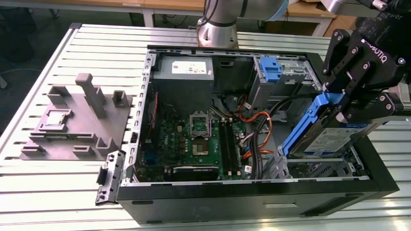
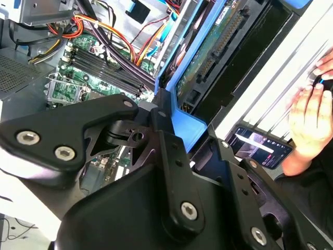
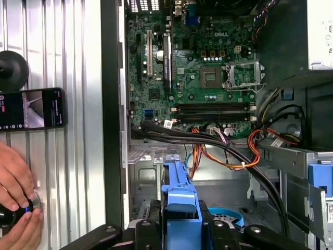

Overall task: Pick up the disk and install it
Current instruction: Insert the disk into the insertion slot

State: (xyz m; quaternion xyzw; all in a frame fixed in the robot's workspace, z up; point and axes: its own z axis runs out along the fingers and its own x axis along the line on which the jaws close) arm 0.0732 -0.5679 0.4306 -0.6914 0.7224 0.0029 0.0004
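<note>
Exterior view: claw (image 1: 342,107) pinching the disk (image 1: 326,137) by its blue rails | disk tilted, held over drive-bay corner of open PC case (image 1: 257,202), at exterior view's right | first wrist view: hand (image 3: 14,179) and phone (image 3: 32,108) on slatted surface (image 3: 78,62) beside case

Even, bright overhead light; pale glare on the slatted counter (image 1: 83,43); the computer case (image 1: 257,199) interior sits shadowed; near linkage slightly soft.

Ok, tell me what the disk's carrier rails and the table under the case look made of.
The disk held in the tool: its carrier rails look like moulded plastic, uniformly bright blue with a slight sheen. The table looks like bare metal, probably aluminium: pale silver-grey, matte, with long parallel slots.
</note>
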